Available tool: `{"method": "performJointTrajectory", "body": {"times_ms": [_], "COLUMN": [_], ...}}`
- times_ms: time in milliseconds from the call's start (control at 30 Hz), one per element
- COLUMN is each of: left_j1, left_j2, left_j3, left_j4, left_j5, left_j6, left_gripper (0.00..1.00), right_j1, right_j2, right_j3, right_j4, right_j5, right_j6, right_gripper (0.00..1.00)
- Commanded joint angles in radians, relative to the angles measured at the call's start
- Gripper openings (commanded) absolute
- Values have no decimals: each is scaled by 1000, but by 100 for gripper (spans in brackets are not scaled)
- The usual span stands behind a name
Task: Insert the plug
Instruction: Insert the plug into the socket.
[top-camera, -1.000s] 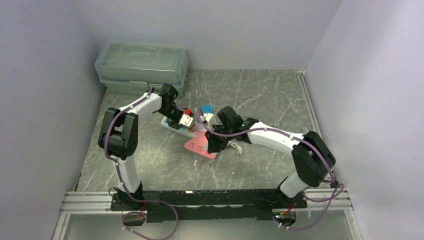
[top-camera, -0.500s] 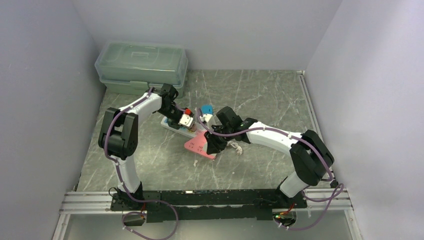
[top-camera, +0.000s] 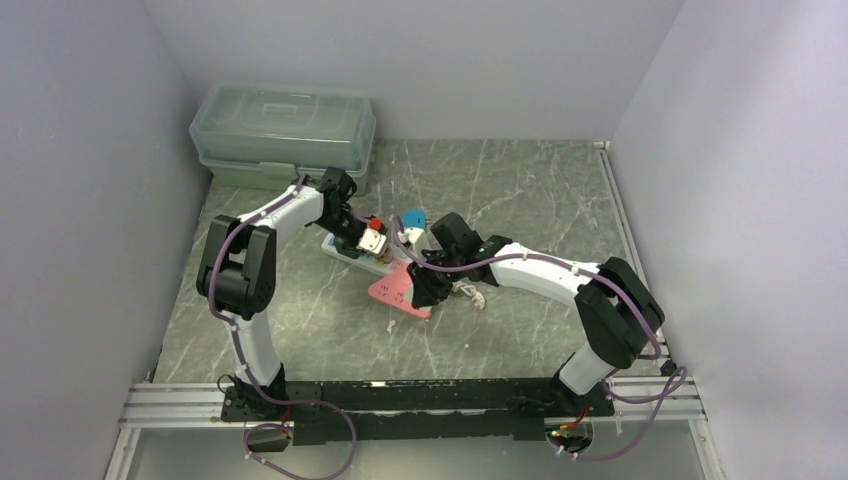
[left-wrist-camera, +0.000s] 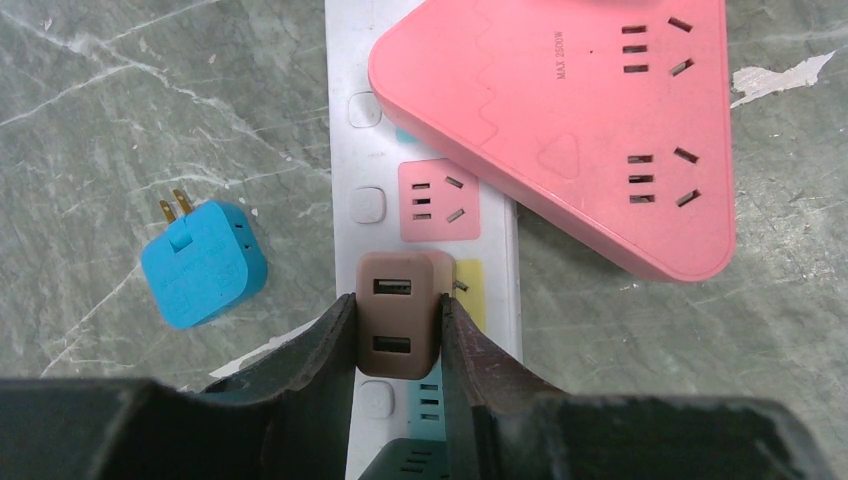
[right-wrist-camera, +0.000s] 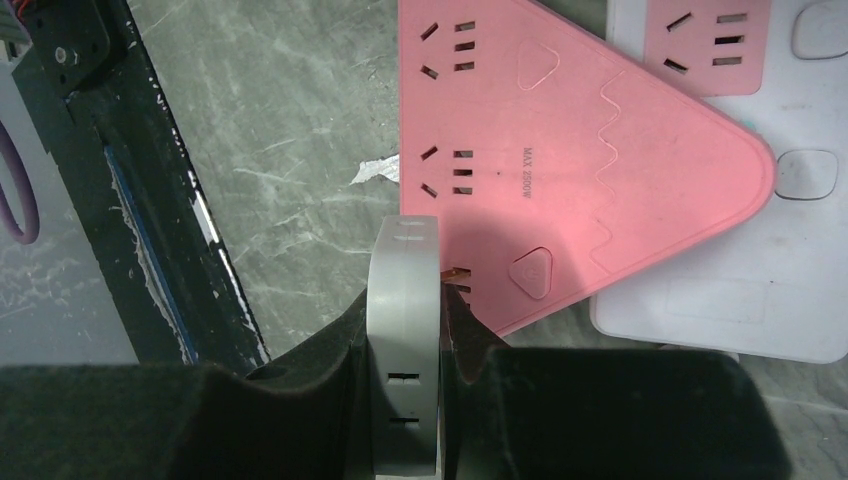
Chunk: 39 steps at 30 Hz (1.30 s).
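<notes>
Aligning: left pincer (left-wrist-camera: 397, 305) clamps brown two-port USB charger (left-wrist-camera: 396, 340) over white power strip (left-wrist-camera: 345, 60), right pincer (right-wrist-camera: 405, 325) clamps flat grey plug (right-wrist-camera: 404, 270); next needs prongs lined up, straight push.

The top external camera sits high above and behind the arm bases (top-camera: 400, 405). It looks forward and down from a distance, over the whole grey tabletop (top-camera: 520, 190) to the back wall (top-camera: 420, 60). The left wrist camera looks steeply down from close range, its own fingers (left-wrist-camera: 310, 360) rising from the bottom edge. The right wrist camera does likewise. Both wrist views share the pink triangular socket block (left-wrist-camera: 580, 120) and the white power strip (left-wrist-camera: 345, 60) under it (seen from roughly opposite sides). The top view shows these small, near the tabletop's middle.
</notes>
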Motion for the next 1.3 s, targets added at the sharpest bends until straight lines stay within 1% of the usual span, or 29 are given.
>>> {"method": "performJointTrajectory", "body": {"times_ms": [0, 233, 400, 567, 900, 1267], "left_j1": [-22, -22, -22, -22, -25, -33], "left_j2": [35, 35, 35, 43, 64, 88], "left_j3": [-37, -43, -57, -55, -30, -6], "left_j4": [-99, -117, -143, -148, -175, -224], "left_j5": [-50, -54, -63, -66, -62, -65], "left_j6": [77, 105, 157, 174, 170, 182], "left_gripper": [9, 9, 8, 6, 6, 6], "right_j1": [-6, -10, -27, -27, -28, -28], "right_j2": [10, -4, 4, 10, 20, 8], "right_j3": [30, 11, 23, 26, 19, -27], "right_j4": [32, 46, 50, 46, 68, 96], "right_j5": [26, 80, 79, 103, 145, 238], "right_j6": [-11, -14, -23, -35, -57, -76], "right_gripper": [0, 0, 0, 0, 0, 0]}}
